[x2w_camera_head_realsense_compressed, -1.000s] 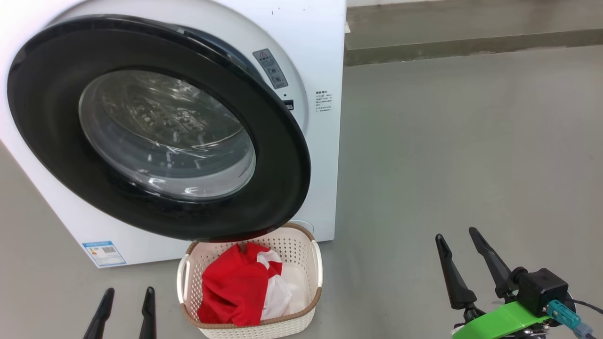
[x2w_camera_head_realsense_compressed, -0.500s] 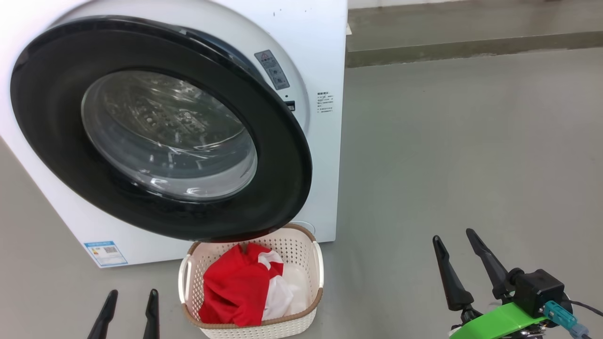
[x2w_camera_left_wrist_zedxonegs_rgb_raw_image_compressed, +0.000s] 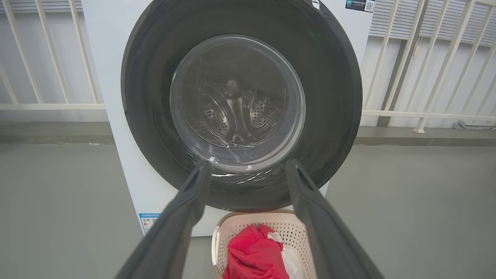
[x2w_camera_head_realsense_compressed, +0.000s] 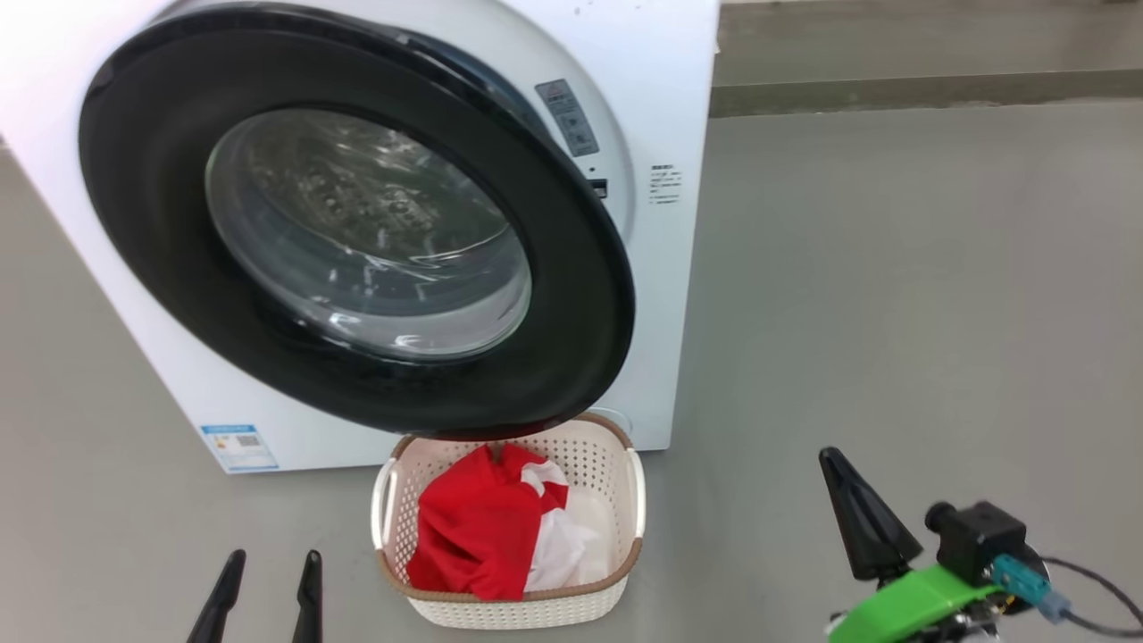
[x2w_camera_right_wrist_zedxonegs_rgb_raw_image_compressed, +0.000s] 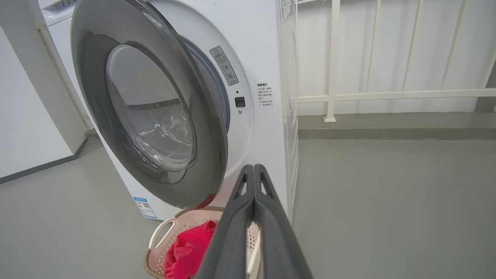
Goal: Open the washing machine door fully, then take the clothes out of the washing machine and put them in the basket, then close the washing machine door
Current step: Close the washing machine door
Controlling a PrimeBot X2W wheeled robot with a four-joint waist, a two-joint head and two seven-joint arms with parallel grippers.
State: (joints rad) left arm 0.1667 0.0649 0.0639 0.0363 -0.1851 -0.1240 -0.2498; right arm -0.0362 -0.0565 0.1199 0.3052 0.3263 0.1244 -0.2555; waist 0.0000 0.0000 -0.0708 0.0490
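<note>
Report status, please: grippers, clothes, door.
Left gripper open, empty; right gripper shut, empty. Clothes in basket. Washing machine door ajar, not yet closed. Basket sits under door's lower edge.

We see a big white boxy washing machine (x2w_camera_head_realsense_compressed: 665,268) with a small blue paper label (x2w_camera_head_realsense_compressed: 239,446) on its front. Its large round door (x2w_camera_head_realsense_compressed: 580,295) has a glossy black rim around a clear, grey-glinting window. We find the small perforated plastic basket (x2w_camera_head_realsense_compressed: 500,612) cream-white, patterned with rows of holes, its woven-look rim brown. The soft fabric clothes (x2w_camera_head_realsense_compressed: 478,527) are bright red with white parts. The smooth concrete floor (x2w_camera_head_realsense_compressed: 893,295) is plain grey. We note the left gripper (x2w_camera_head_realsense_compressed: 274,561) black-fingered, the right gripper (x2w_camera_head_realsense_compressed: 839,473) black on a bright green mount (x2w_camera_head_realsense_compressed: 902,598)
</note>
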